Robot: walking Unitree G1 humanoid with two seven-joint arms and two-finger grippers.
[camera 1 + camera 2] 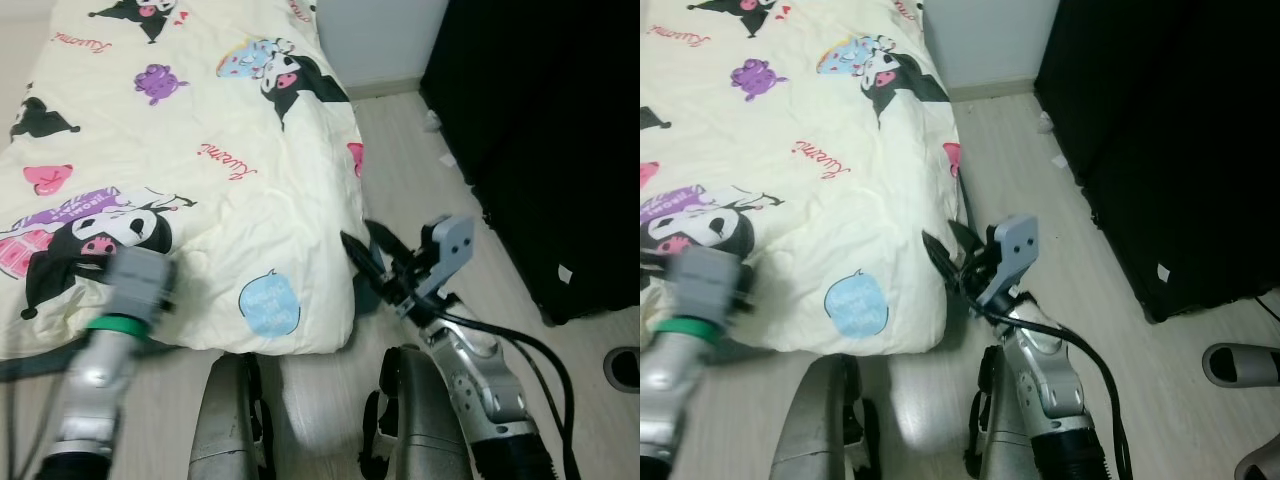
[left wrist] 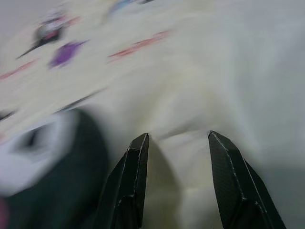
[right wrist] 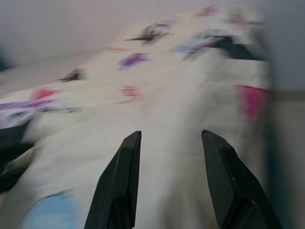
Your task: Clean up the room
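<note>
Spreading fingers, two tools (left (image 2: 177, 143), right (image 3: 170, 138)) face one quilt (image 1: 200, 120).

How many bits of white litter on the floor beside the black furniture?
2: a crumpled bit by the black furniture at its far corner, a smaller scrap just nearer. Others may be hidden.

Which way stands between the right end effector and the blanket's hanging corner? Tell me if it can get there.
Probably yes: the right end effector, fingers open, sits beside the cartoon-print blanket at its corner, with nothing between.
</note>
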